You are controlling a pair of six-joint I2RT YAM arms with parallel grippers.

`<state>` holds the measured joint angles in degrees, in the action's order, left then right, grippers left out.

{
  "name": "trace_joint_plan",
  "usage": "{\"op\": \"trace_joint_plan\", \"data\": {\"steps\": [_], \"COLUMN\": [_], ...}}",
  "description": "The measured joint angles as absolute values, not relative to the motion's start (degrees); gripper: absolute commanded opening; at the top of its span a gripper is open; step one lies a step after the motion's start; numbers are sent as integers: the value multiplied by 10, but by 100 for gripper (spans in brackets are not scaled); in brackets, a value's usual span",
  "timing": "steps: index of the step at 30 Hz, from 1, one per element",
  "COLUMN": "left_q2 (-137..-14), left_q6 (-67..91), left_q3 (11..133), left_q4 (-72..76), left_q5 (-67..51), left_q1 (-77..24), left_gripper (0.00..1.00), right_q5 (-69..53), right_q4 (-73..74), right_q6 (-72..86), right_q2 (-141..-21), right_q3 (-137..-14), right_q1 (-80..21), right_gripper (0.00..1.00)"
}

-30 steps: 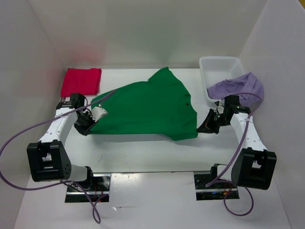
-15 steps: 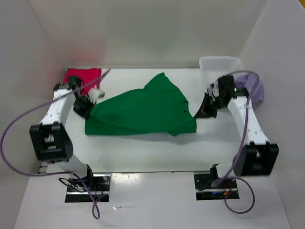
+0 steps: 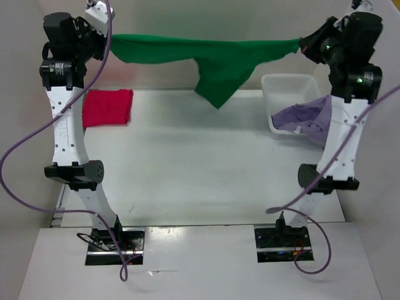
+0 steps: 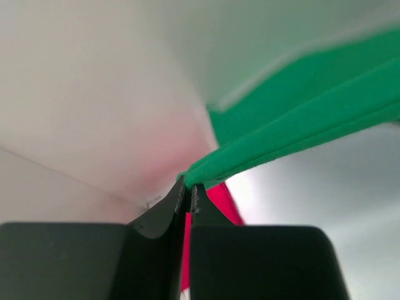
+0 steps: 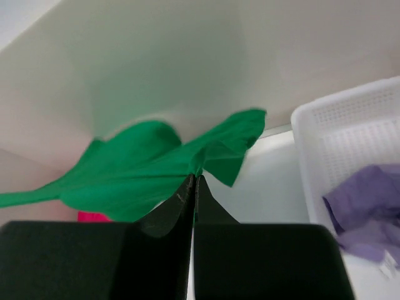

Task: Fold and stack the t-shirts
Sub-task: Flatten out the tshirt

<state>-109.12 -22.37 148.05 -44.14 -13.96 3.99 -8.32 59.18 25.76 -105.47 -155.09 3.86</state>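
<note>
Overhead, the left gripper (image 4: 189,187) was clenched on a pinched edge of the soft bright green cloth t-shirt (image 3: 212,62), and the right gripper (image 5: 194,178) was clamped on the opposite edge. Between them the green shirt hung stretched in the air above the far side of the white table (image 3: 187,162), with a loose fold sagging from its middle. Below, at the far left, the bright red cloth t-shirt (image 3: 107,106) lay folded flat on the table. At the far right, the pale lavender cloth t-shirt (image 3: 306,117) lay crumpled in the white perforated plastic basket (image 3: 287,78), spilling over its near rim.
</note>
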Motion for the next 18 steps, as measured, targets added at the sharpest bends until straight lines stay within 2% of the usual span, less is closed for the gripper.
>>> {"op": "trace_joint_plan", "data": {"steps": [3, 6, 12, 15, 18], "left_q2": [-1082, -1071, -996, -932, -874], "left_q6": [-234, -258, -335, -382, -419], "left_q3": [1435, 1323, 969, 802, 690], "left_q4": [-440, -436, -402, -388, -390], "left_q5": [-149, -153, -121, -83, -50], "left_q1": [40, 41, 34, 21, 8], "left_gripper": [0, 0, 0, 0, 0], "right_q5": [-81, -84, -101, -108, -121], "right_q4": [584, 568, 546, 552, 567], "right_q6": [254, 247, 242, 244, 254], "right_q2": [-969, -894, -812, -781, -716], "right_q3": [-1447, -1290, -922, -770, -663], "right_q1": [47, 42, 33, 19, 0], "right_gripper": [0, 0, 0, 0, 0]}}
